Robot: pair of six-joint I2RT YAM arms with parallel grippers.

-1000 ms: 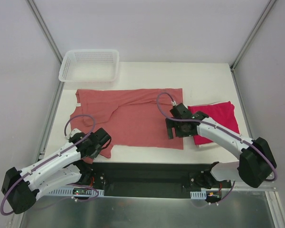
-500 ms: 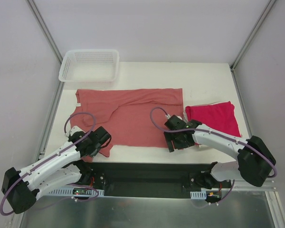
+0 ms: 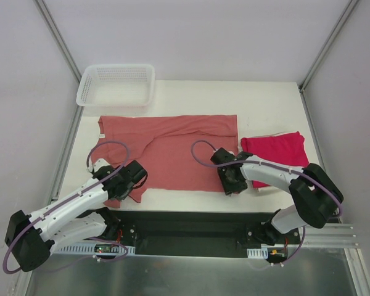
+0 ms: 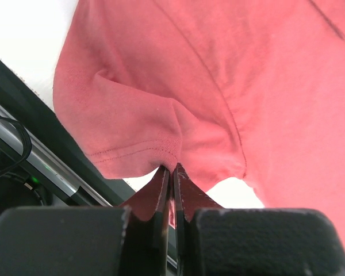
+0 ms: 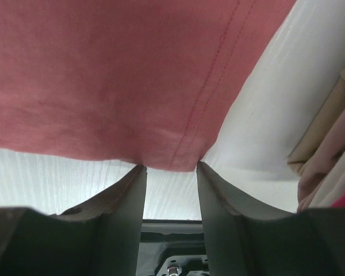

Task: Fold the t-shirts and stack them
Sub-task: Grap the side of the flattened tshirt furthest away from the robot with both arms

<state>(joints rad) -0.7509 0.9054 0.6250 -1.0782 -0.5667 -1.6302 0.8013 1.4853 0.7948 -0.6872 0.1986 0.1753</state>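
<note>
Across the counter (image 3: 265,105), a salmon-pink t-shirt (image 3: 172,148) lies spread flat, lightly creased
At its near-left sleeve hem the left claw (image 4: 172,168) is pressed together on the fabric; the right claw (image 5: 169,168) stands spread astride its stitched near-right corner; a folded crimson t-shirt (image 3: 277,151) lies just beside, to the right

Everything's lit bright and even, shadows kept soft. The surface (image 4: 23,34) is blown out white in the left wrist view; the salmon t-shirt (image 4: 264,86) is rendered sharp.
</note>
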